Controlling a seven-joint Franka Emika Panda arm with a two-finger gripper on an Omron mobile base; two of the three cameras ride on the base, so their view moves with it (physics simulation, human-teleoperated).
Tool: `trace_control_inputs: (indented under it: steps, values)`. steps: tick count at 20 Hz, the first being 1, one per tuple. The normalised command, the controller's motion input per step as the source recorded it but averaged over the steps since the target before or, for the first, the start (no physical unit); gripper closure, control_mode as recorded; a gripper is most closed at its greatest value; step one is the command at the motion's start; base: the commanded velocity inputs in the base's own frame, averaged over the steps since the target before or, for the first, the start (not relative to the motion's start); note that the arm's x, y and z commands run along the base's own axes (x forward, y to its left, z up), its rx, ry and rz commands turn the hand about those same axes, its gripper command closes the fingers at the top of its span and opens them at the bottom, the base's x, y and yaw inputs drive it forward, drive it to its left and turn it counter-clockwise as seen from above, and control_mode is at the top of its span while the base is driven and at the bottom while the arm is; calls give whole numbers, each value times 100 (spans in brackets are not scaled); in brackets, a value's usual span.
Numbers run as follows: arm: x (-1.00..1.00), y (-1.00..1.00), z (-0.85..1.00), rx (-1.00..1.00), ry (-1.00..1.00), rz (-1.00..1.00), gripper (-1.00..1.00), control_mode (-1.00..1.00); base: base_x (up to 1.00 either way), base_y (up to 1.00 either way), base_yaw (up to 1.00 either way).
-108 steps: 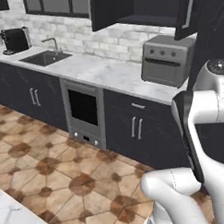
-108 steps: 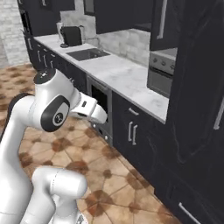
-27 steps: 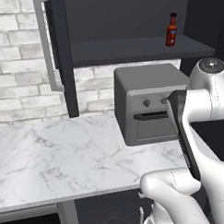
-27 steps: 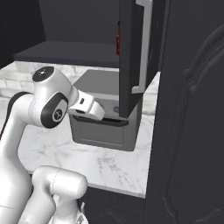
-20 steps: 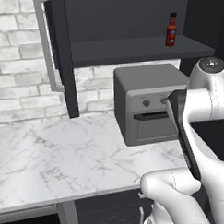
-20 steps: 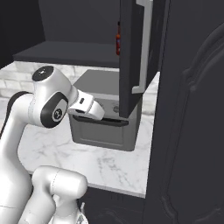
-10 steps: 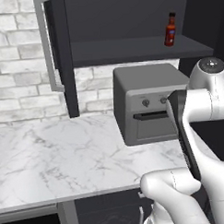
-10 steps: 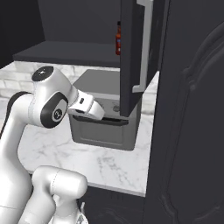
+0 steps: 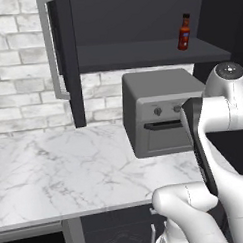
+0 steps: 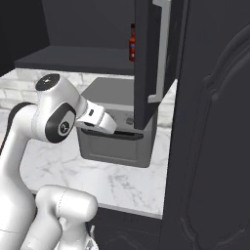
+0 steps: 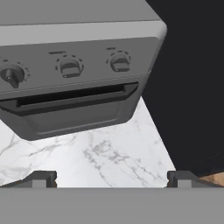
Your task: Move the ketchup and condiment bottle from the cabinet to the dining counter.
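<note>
From the left base view I see the cabinet [image 9: 139, 22] standing open, its left door [image 9: 66, 61] swung out toward me with a long silver bar handle [image 9: 49, 46] on it. The condiment bottle [image 9: 183, 32], red with a dark cap, stands upright near the right end of the cabinet shelf [image 9: 145, 55], close to its front edge. Under the shelf a grey toaster oven [image 9: 160, 112] sits at the back right of the marble worktop [image 9: 60, 171], against the white brick wall [image 9: 21, 73]. My arm rises at the lower right and crosses in front of the oven's right side.

From the right base view I look past the edge of the right cabinet door [image 10: 149, 58], which hides part of the condiment bottle [image 10: 132, 41]; more than half of it shows on the shelf just left of that door. The oven [image 10: 117, 132] sits below on the worktop [image 10: 122, 183], beside a tall dark cupboard [image 10: 210, 127]. My wrist points at the oven front.

In the hand view the end effector [image 11: 112, 177] is spread wide and empty, its two tips far apart at the bottom. It faces the oven [image 11: 74, 70], with three knobs above the door handle [image 11: 70, 98], and the worktop [image 11: 100, 157] lies below.
</note>
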Motion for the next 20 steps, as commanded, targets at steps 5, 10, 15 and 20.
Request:
trace_control_inputs:
  steps: [5, 10, 15, 20]
  values:
    - [-4, 0, 11, 1, -16, 0, -100, -100, 0, 0, 0]
    - [-2, 3, 30, 1, -19, 0, -100, -100, 0, 0, 0]
    - [-1, 4, 40, 1, -13, 0, -100, -100, 0, 0, 0]
    - [-3, 2, 38, 1, -21, 0, -100, -100, 0, 0, 0]
